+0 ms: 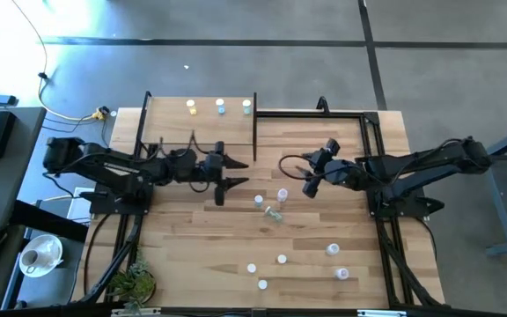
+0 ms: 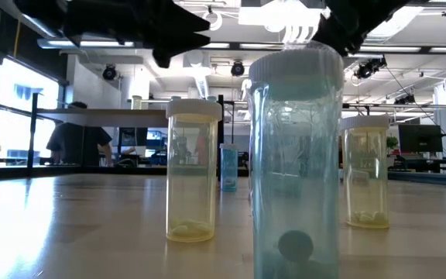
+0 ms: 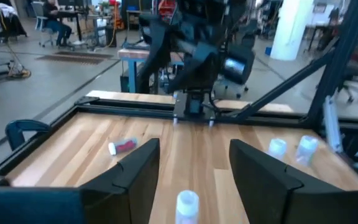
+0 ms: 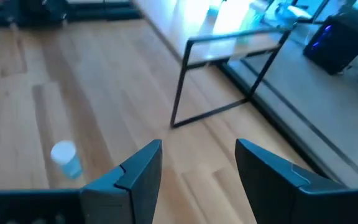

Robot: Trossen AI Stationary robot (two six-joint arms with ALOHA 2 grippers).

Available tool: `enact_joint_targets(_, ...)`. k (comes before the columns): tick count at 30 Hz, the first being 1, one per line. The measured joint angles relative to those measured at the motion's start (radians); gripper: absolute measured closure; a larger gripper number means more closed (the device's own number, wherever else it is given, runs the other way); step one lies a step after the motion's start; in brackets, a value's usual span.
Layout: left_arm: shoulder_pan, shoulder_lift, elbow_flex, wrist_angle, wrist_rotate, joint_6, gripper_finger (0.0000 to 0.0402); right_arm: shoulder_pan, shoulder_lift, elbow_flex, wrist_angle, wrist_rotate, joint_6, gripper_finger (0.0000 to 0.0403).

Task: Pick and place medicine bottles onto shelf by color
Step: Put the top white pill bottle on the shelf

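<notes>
The shelf [image 1: 170,123] stands at the table's far left with three medicine bottles [image 1: 221,106] upright along its far edge. Several more bottles stand scattered from mid-table [image 1: 282,194] to the near edge [image 1: 263,283], and one lies on its side [image 1: 274,212]. My left gripper [image 1: 238,173] hovers open just in front of the shelf, pointing level toward the right. A white-capped bottle [image 3: 187,205] stands on the table below its fingers [image 3: 194,149]. My right gripper [image 1: 304,179] hangs open over mid-table, tipped down toward the shelf [image 4: 185,81], with a light blue bottle [image 4: 67,160] standing off to one side.
In the left wrist view, a bottle with red contents [image 3: 123,147] lies on its side and two pale bottles [image 3: 277,147] stand beyond. A black frame rail [image 1: 324,113] runs along the far right edge. A potted plant [image 1: 132,282] sits at the near left corner.
</notes>
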Motion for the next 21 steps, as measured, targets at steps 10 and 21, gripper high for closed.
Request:
enact_joint_targets(10, -0.003, 0.252, 0.186, -0.029, 0.0, 0.075, 0.0218, 0.0, 0.0, 0.074, -0.007, 0.006, -0.032, 0.0208)
enact_joint_targets(21, -0.013, 0.439, 0.336, -0.048, 0.053, 0.022, 0.0193, 0.0, 0.0, 0.089, -0.015, 0.007, -0.043, 0.0208)
